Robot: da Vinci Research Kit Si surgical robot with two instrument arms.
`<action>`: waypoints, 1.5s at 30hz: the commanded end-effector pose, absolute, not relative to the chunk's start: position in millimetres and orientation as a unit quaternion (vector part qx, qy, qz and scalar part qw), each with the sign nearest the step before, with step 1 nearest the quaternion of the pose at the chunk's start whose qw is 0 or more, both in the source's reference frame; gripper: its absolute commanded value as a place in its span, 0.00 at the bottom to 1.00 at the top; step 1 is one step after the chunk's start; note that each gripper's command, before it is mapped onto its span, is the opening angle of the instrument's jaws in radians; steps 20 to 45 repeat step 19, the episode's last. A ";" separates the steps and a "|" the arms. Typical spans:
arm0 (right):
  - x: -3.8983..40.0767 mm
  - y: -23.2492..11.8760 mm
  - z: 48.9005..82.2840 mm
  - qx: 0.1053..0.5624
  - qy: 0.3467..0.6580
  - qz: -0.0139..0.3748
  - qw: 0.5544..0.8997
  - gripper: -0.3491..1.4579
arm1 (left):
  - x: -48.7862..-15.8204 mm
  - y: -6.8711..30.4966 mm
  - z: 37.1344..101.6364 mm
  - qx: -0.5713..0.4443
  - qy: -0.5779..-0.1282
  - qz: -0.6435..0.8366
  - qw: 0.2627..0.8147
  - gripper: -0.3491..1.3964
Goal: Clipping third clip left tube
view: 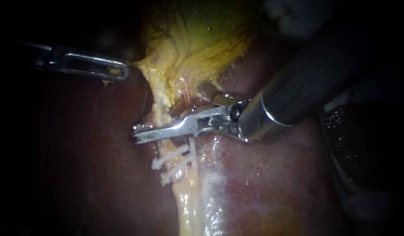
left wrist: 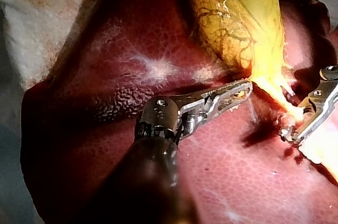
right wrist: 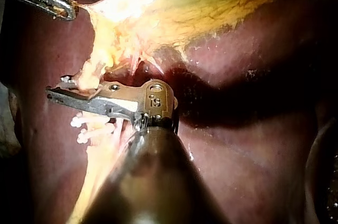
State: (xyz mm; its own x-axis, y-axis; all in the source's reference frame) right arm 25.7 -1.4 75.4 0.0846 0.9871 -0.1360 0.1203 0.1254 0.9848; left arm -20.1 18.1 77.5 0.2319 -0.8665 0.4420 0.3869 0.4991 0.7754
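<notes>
Across the pale tube (view: 184, 192) lie two white clips (view: 172, 156).

Yellow-green veined gallbladder (view: 202, 37), dark red mottled liver (view: 276, 183), white clips (view: 171, 156)

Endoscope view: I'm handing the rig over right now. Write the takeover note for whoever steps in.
The left instrument: jaws shut on the gallbladder at its neck edge, holding it taut.
The right instrument: lies across the tube, just above the two white clips.
Done: two clips sit on the tube, side by side.
Left: no third clip shows yet. It probably needs placing where the right instrument sits, before that instrument backs off.
</notes>
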 end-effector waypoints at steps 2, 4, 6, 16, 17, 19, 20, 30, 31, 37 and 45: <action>25.7 -1.5 75.5 0.517 0.540 0.403 0.528 0.06 | -20.1 18.1 77.5 0.266 -0.452 -0.424 0.739 0.00; 25.9 -1.4 75.6 0.520 0.540 0.397 0.530 0.00 | -20.1 18.1 77.5 0.266 -0.452 -0.424 0.739 0.00; 26.1 -1.3 75.8 0.520 0.543 0.388 0.533 0.00 | -20.1 18.1 77.5 0.266 -0.452 -0.424 0.739 0.00; 26.0 -1.5 76.4 0.515 0.555 0.365 0.542 0.00 | -20.1 18.1 77.5 0.266 -0.452 -0.424 0.739 0.00; 26.0 -1.6 76.4 0.515 0.555 0.365 0.542 0.00 | -20.1 18.1 77.5 0.266 -0.452 -0.424 0.739 0.00; 26.0 -1.6 76.4 0.516 0.555 0.364 0.543 0.00 | -20.1 18.1 77.5 0.266 -0.452 -0.424 0.739 0.00; 26.0 -1.6 76.4 0.516 0.555 0.364 0.543 0.00 | -20.1 18.1 77.5 0.266 -0.452 -0.424 0.739 0.00; 26.0 -1.6 76.4 0.516 0.555 0.364 0.543 0.00 | -20.1 18.1 77.5 0.266 -0.452 -0.424 0.739 0.00; 26.0 -1.6 76.4 0.516 0.555 0.364 0.543 0.00 | -20.1 18.1 77.5 0.266 -0.452 -0.424 0.739 0.00; 26.0 -1.6 76.4 0.516 0.555 0.364 0.543 0.00 | -20.1 18.1 77.5 0.266 -0.452 -0.424 0.739 0.00; 26.0 -1.6 76.4 0.516 0.555 0.364 0.543 0.00 | -20.1 18.1 77.5 0.266 -0.452 -0.424 0.739 0.00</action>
